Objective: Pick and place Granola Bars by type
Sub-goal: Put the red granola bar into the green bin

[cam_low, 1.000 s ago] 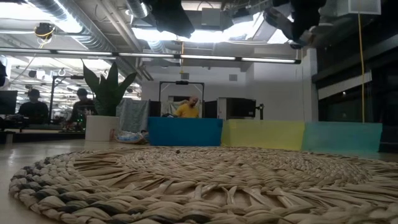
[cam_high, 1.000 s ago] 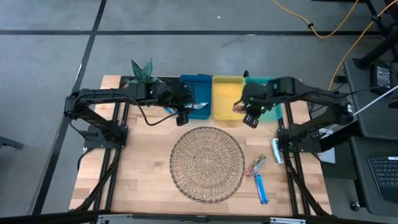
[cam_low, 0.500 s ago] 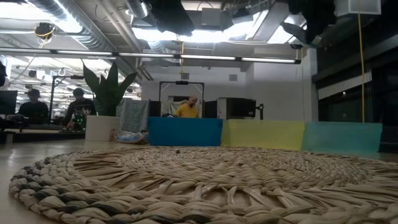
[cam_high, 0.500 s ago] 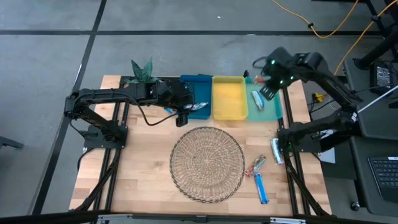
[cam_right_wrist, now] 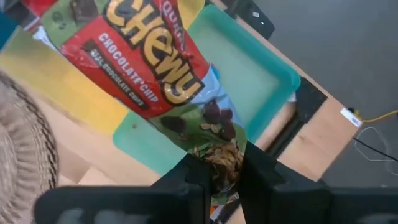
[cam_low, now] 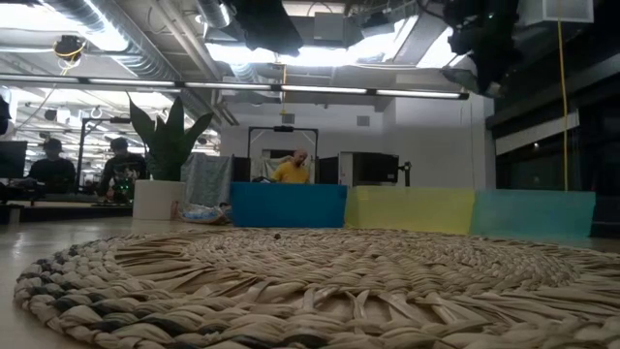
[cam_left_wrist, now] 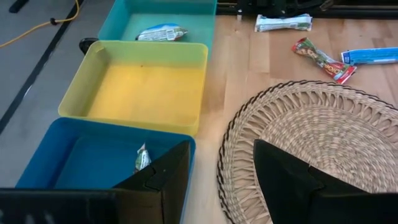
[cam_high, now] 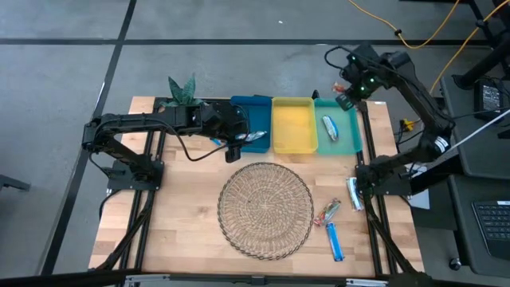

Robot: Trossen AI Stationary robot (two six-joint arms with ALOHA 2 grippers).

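Teal rectangular plastic tray sat at the table's far right edge; above its outer corner the right end effector pinched a red-green crinkly granola bar. Left end effector hung spread beside the blue tray.

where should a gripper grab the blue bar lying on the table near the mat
Grip the blue bar across its narrow width, near the middle, coming straight down from above. It lies flat on the wooden table, long and thin, beside the wicker mat, with the red-green bar close to one end, so avoid that end.
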